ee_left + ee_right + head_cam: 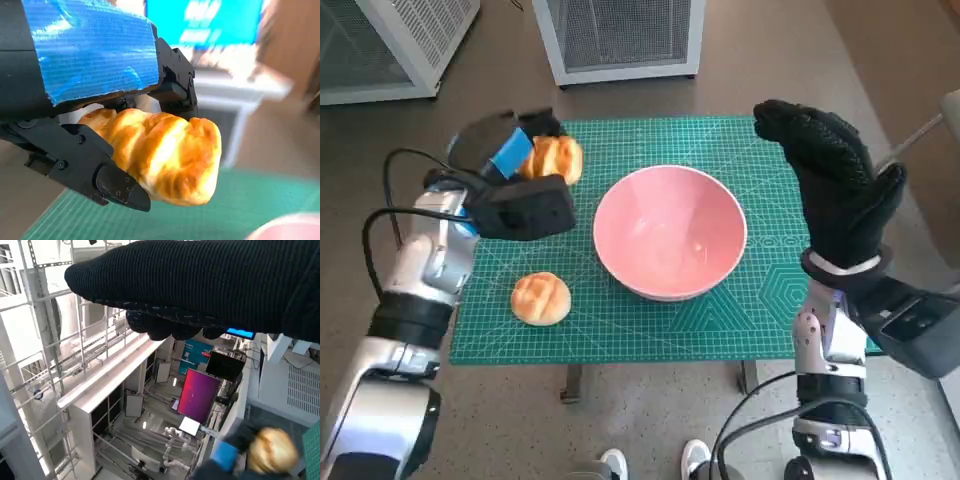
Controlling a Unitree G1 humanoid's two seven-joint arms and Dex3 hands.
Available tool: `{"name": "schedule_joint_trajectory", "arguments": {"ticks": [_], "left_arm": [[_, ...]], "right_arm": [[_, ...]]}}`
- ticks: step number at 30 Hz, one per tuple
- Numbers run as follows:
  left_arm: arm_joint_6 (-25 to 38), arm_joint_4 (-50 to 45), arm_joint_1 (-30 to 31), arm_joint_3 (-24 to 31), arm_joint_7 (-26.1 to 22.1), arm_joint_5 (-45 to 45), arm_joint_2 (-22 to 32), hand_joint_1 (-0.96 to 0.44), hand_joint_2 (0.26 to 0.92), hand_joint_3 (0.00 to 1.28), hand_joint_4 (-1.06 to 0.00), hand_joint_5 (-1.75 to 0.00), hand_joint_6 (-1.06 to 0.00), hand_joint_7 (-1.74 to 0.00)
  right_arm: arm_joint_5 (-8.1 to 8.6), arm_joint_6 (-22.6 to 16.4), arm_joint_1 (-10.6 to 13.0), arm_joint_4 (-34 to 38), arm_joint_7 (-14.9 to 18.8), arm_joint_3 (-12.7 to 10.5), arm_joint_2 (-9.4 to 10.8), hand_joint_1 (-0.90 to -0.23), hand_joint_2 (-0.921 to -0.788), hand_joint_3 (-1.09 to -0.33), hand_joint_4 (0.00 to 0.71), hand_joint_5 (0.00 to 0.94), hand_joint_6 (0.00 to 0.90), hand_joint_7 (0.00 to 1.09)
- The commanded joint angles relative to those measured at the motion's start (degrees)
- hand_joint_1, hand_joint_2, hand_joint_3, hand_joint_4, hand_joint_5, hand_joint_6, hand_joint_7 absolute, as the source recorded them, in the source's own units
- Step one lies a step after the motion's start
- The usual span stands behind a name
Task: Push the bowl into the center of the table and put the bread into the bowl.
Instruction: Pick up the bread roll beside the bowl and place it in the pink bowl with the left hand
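Observation:
A pink bowl stands near the middle of the green cutting mat. My left hand is raised over the mat's far left part and grips a golden bread roll; the left wrist view shows the roll clamped between the black fingers, lifted off the mat. A second round roll lies on the mat near its front left. My right hand is lifted to the right of the bowl, fingers extended, holding nothing.
White cabinets stand on the floor beyond the table. A person's shoes show below the table's front edge. The right wrist view points upward at shelving and a ceiling.

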Motion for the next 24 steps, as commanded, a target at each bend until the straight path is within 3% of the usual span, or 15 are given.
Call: {"name": "schedule_joint_trajectory", "arguments": {"ticks": [1, 11, 23, 24], "left_arm": [[1.57, -18.60, 6.74, 3.76, 0.65, -1.08, -0.86, 0.00, 0.920, 0.06, -0.74, -1.11, -0.59, -1.19], [0.04, -27.21, 9.45, 2.12, -2.45, -1.97, -4.17, 0.00, 0.920, 0.04, -0.76, -1.09, -0.63, -1.17], [-7.76, -18.89, 8.67, 0.70, -9.63, -9.92, -7.45, 0.00, 0.920, 0.07, -0.72, -1.16, -0.60, -1.16], [-8.12, -18.21, 8.62, 0.66, -9.92, -10.14, -7.63, 0.00, 0.921, 0.11, -0.69, -1.21, -0.54, -1.20]], "right_arm": [[0.14, 0.79, 1.74, 0.09, 0.37, 0.40, -0.32, -0.363, -0.921, -0.506, 0.408, 0.001, 0.135, 0.63], [-0.72, 0.31, 1.87, 0.01, -0.26, 0.67, -0.37, -0.361, -0.921, -0.511, 0.408, 0.001, 0.133, 0.63], [-0.36, 0.63, 2.76, -0.45, -0.27, 0.52, -0.88, -0.375, -0.921, -0.510, 0.409, 0.001, 0.133, 0.64], [-0.32, 0.74, 2.84, -0.61, -0.30, 0.55, -0.93, -0.381, -0.921, -0.507, 0.410, 0.001, 0.134, 0.64]]}}
